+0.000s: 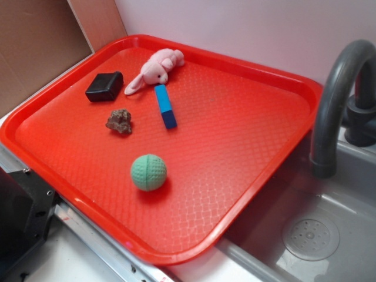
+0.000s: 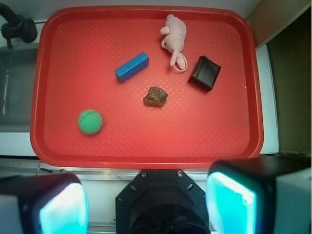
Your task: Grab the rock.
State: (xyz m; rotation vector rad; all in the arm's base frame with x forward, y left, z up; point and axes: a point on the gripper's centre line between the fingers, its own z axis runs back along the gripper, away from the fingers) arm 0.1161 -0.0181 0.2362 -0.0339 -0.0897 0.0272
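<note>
Our gripper (image 2: pixel 146 204) hangs high above the near edge of the tray with its two cyan-glowing pads (image 2: pixel 229 202) spread wide and nothing between them

Going down in size from there, we take the wide red plastic tray (image 2: pixel 146 144) with its dimpled surface as our landmark; a grey sink (image 1: pixel 329 235) with a dark curved faucet (image 1: pixel 335 100) sits just beside one of its short edges. On the tray, in the wrist view, we see a pink plush rabbit (image 2: pixel 172 41) near the far rim, a blue rectangular block (image 2: pixel 131 67) left of the middle, a black rounded rectangular block (image 2: pixel 205 73) right of the middle, and a green dimpled ball (image 2: pixel 90 121) toward the near left. Smallest is the jagged brown-grey rock (image 2: pixel 155 96), lying close to the tray's centre, apart from everything else
</note>
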